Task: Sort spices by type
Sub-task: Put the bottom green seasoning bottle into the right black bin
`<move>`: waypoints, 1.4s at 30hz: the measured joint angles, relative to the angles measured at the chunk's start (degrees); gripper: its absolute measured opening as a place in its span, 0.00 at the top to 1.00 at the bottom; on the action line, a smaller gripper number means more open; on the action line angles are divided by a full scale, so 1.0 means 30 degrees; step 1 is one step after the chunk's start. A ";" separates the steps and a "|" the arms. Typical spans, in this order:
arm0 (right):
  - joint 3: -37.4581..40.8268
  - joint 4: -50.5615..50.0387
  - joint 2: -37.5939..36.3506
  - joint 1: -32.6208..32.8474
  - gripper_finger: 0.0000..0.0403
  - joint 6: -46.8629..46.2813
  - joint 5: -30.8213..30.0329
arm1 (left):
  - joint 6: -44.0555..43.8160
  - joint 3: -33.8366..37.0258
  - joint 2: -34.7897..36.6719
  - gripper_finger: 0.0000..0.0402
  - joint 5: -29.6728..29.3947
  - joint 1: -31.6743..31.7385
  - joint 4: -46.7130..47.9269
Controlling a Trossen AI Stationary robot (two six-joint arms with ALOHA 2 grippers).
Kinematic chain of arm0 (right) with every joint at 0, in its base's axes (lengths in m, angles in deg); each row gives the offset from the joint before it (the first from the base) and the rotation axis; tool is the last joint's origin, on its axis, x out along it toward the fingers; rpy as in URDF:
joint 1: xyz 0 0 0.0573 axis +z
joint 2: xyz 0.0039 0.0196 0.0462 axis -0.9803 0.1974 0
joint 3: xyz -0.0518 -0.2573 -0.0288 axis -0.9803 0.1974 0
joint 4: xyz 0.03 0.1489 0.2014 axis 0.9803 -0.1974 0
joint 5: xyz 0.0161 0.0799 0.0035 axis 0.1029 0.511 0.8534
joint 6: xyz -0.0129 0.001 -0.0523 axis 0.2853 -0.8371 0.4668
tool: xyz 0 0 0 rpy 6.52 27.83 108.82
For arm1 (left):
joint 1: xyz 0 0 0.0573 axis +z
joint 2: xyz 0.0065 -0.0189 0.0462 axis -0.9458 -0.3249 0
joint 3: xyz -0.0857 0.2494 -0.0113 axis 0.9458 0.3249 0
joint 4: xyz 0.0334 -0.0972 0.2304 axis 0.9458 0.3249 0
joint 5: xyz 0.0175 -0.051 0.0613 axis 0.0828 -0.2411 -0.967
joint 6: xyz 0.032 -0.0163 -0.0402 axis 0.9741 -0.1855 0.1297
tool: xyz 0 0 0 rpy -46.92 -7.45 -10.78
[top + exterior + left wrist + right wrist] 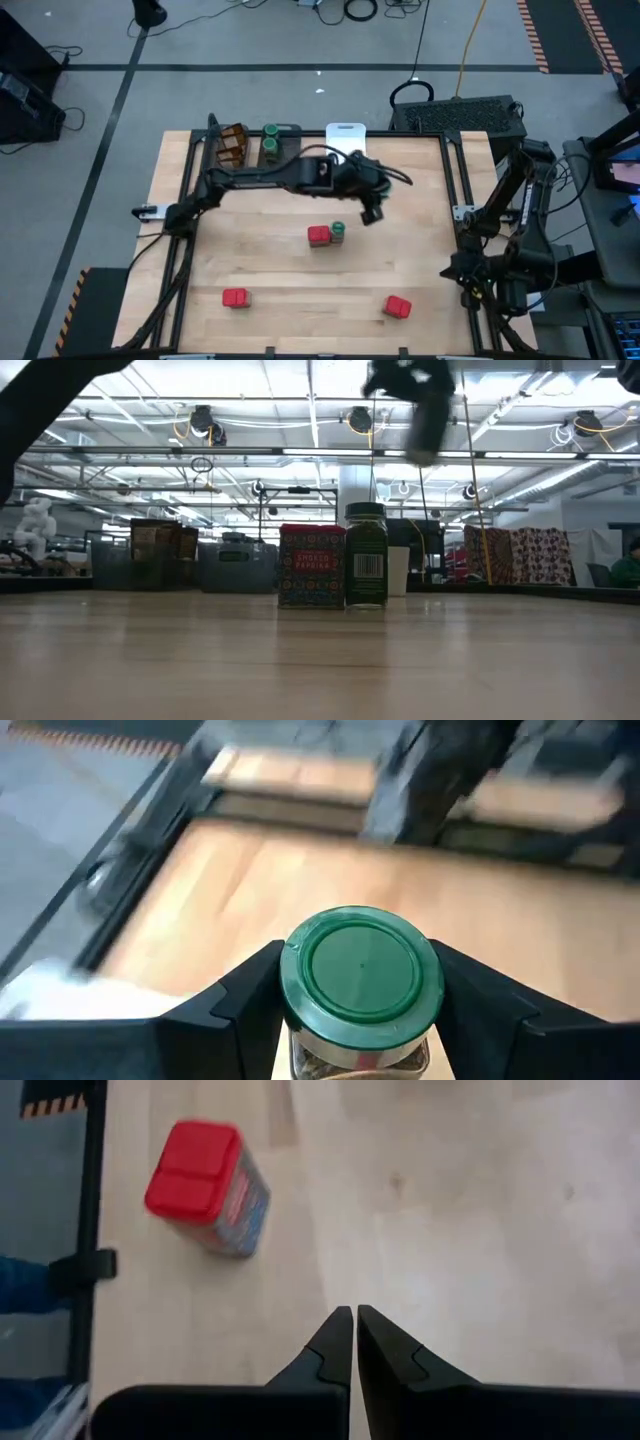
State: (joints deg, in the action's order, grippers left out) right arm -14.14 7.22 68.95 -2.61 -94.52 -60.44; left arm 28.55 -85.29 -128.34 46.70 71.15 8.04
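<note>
The left gripper point(360, 1020) is clamped on a green-lidded jar point(360, 982), carried high above the surface point(270, 265) at about 1 o'clock from its middle. The step in hand looks like taking this jar to its own kind, and two green-lidded jars point(270, 143) already sit in the bin point(287, 128) at the 12 o'clock edge, with brown packets point(232, 146) in the bin beside it. A good delivery keeps the jar upright and lowers it beside those two, clear of the bin wall.

One more jar point(338, 231) stands touching a red tin point(318, 235) near the middle; two other red tins point(235, 297) lie well apart toward 6 o'clock, so the path to 12 o'clock is open.

The right gripper point(354, 1342) waits at the 4 o'clock edge, fingers together.
</note>
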 joint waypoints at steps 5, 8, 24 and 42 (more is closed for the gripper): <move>-0.0005 -0.1395 -0.0415 -0.0172 1.00 -0.0089 -0.1784 | 0.0908 0.0451 0.1396 0.47 0.0005 0.0897 0.3834; -0.0009 -0.2135 -0.0758 -0.0681 1.00 -0.0640 -0.2741 | 0.2179 0.1959 0.2654 0.47 0.0830 0.1718 0.4344; -0.0009 -0.2459 -0.2325 -0.6610 1.00 -0.3178 -0.7181 | 0.8467 2.0123 1.3560 0.47 0.8554 1.0670 -0.6901; -0.0009 0.3066 -0.2310 -1.0090 1.00 0.1049 -0.7019 | 0.0063 2.1464 1.1415 0.47 0.3488 1.3206 -1.1214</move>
State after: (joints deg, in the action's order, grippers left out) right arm -14.17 16.42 62.02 -32.88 -91.37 -81.50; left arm 28.74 -20.90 -94.10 57.16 110.76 -25.60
